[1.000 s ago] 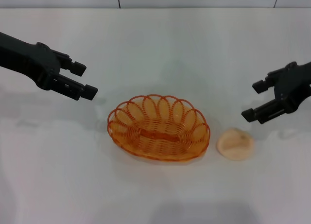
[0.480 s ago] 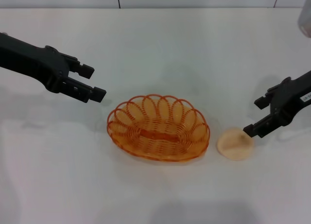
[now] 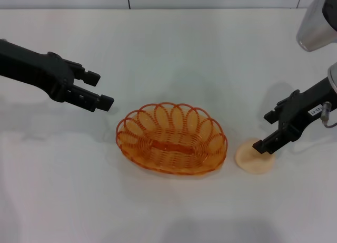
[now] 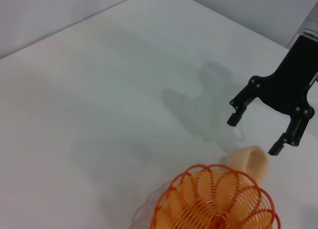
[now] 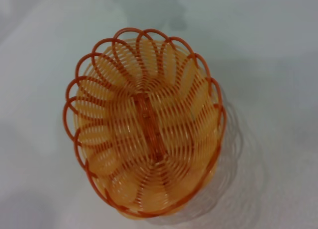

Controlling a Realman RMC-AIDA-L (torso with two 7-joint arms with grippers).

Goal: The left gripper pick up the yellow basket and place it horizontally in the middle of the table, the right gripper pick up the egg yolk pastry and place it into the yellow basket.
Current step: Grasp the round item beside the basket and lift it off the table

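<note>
The right gripper (image 3: 266, 131) has its two fingers spread wide, one fingertip low over the far edge of the egg yolk pastry (image 3: 255, 158) and the other raised above and behind it. The head view does not settle whether the lower fingertip touches the pastry. In the left wrist view the right gripper (image 4: 253, 135) shows the same wide gap, positioned over the egg yolk pastry (image 4: 251, 161). Nothing is held between the fingers.

The left gripper (image 3: 102, 89) also has its fingers parted, with nothing between them. It hovers above the table (image 3: 174, 48), up and to the left of the yellow basket (image 3: 171, 138) and apart from its rim.

The yellow basket rests upright on the table near the middle, long axis running left to right in the head view. Its interior holds nothing, as the right wrist view of the yellow basket (image 5: 144, 124) confirms. The egg yolk pastry lies on the table just beside the basket's right end, outside the rim.
</note>
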